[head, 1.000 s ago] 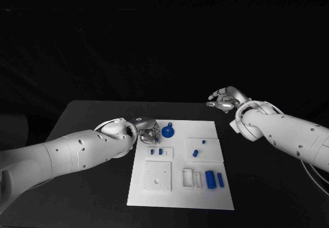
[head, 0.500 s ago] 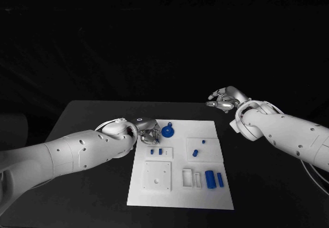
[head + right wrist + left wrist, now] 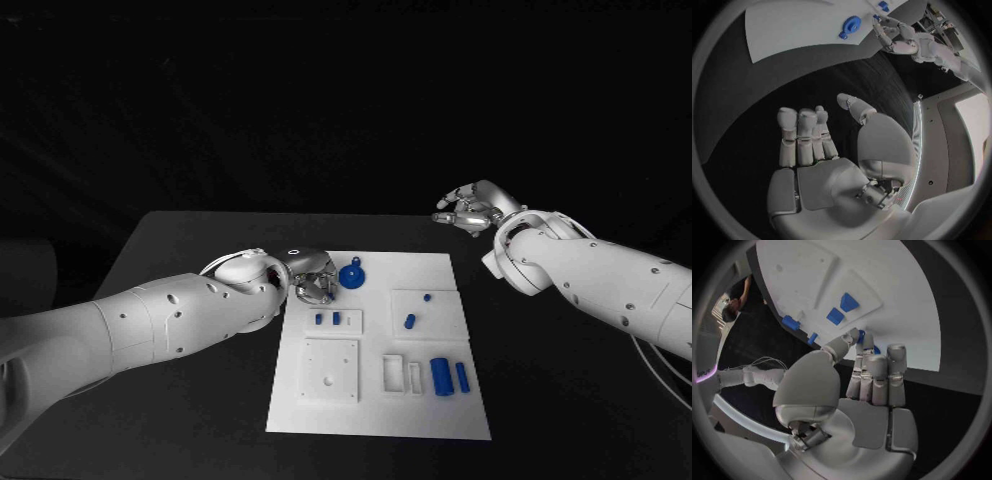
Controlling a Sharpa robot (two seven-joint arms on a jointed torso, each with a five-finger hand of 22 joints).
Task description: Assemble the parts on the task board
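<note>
The white task board [image 3: 378, 400] lies in the middle of the black table. My left hand [image 3: 310, 276] hovers at the board's far left corner, fingers curled, pinching a small blue piece against the thumb. A round blue part with a loop [image 3: 353, 277] lies just beyond its fingertips, and in the left wrist view this blue part [image 3: 861, 335] shows through the gaps behind the fingers [image 3: 877, 372]. The right wrist view shows a gap between that round part [image 3: 850, 25] and the left hand [image 3: 901, 37]. My right hand [image 3: 469, 210] hangs off the board past its far right corner, holding nothing.
Two small blue pieces [image 3: 329, 320] stand in a recessed tile, and a short blue peg [image 3: 411, 322] sits on another. Two blue cylinders [image 3: 450, 377] lie at the near right beside white slots. A white square tile [image 3: 330, 370] with holes sits near left.
</note>
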